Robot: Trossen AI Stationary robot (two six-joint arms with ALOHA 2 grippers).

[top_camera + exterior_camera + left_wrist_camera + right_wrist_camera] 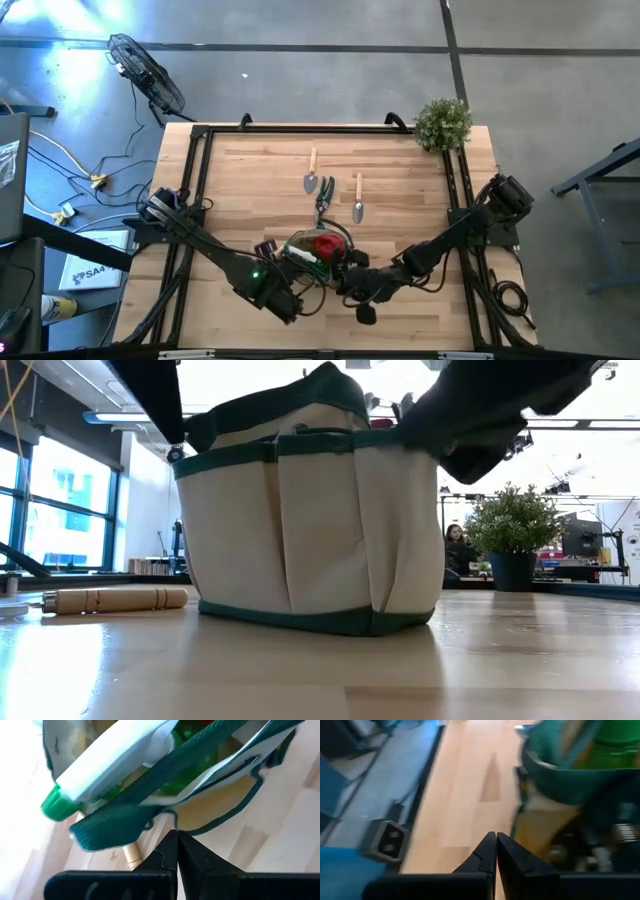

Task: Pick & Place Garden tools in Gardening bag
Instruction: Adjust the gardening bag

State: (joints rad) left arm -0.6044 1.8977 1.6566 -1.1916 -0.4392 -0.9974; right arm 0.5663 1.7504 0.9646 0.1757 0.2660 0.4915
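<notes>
The gardening bag (318, 256) stands upright on the table's near middle, and the low view shows its tan wall with dark green trim (300, 530). A green-and-white spray bottle (115, 765) and a red cone-shaped piece (326, 243) sit inside it. Two trowels (311, 176) (358, 200) and dark-handled pruners (323, 200) lie on the table beyond the bag. Another pale wooden handle (115, 600) lies on the table beside the bag. My left gripper (176, 837) is shut at the bag's rim. My right gripper (496, 840) is shut and empty, just beside the bag's right side (555, 780). My left gripper pinches the thin dark green cord that hangs from the bag's trim (174, 822) between its two fingertips. It comes slanting from the table's near left. The cord is drawn to a point at the fingertips. The bag stands on the table.
A bushy green plant (442, 122) stands at the table's far right corner. Black frame rails run along the table's left (190, 200) and right (455, 190) sides. A person (455, 548) sits in the room beyond the table.
</notes>
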